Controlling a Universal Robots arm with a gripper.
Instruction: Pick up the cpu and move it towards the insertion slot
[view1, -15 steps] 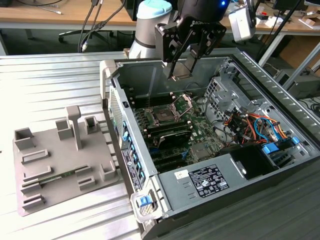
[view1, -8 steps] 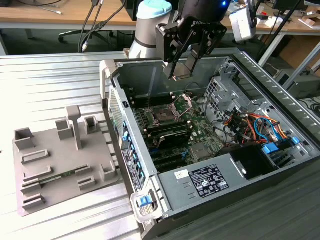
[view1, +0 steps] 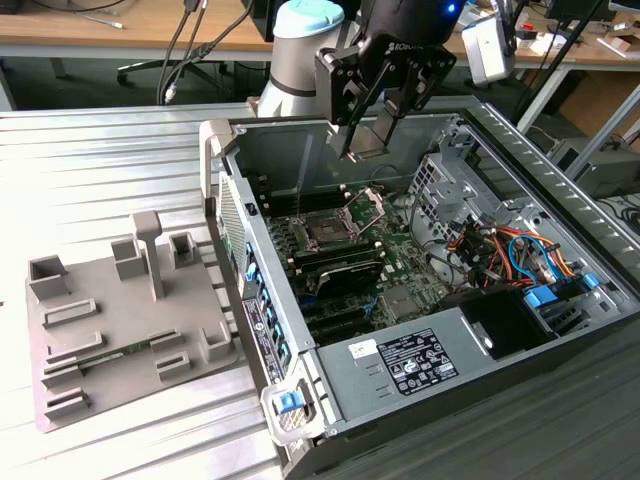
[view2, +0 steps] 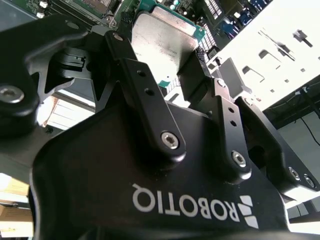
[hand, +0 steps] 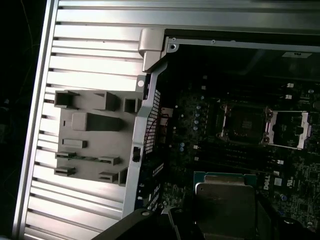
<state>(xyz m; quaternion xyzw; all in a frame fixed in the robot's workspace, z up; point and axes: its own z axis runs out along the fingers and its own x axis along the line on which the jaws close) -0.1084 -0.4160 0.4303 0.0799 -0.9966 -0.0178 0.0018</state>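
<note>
By the tool (view1: 368, 138), narrowed onto two opposite edges, the cpu (view2: 162, 42) is being gripped, raised above the open computer case (view1: 225, 150). The insertion slot (view1: 328, 232) is lying below on the motherboard, well apart, with its bracket hinged up. The chip is being judged light, stiff, smooth-faced and fragile, so it is best taken by its edges.

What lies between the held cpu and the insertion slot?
Nothing solid: in the exterior view the cpu, clamped in the hand, hangs above the open insertion slot with only air in the stretch.
</note>
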